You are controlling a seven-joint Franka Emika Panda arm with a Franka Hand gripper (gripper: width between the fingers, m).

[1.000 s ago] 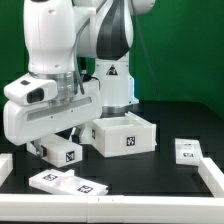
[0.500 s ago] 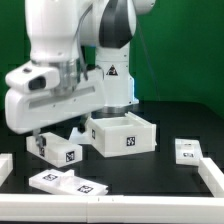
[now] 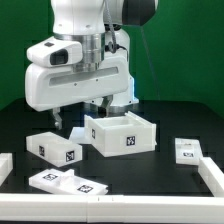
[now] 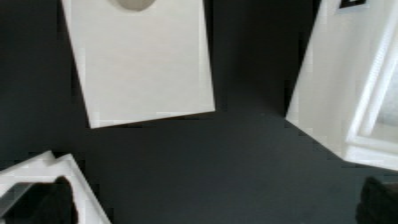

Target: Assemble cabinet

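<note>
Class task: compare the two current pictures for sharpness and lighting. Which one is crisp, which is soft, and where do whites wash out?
Exterior view: even light, crisp; tags read clearly on the open cabinet box and the smaller block, with sheen on the robot arm. Wrist view: soft throughout; the white panel has fuzzy edges, and a second white piece washes out.

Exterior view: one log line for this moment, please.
gripper: open, empty | position: above gap between small block and open tray | parts: apart, not joined
</note>
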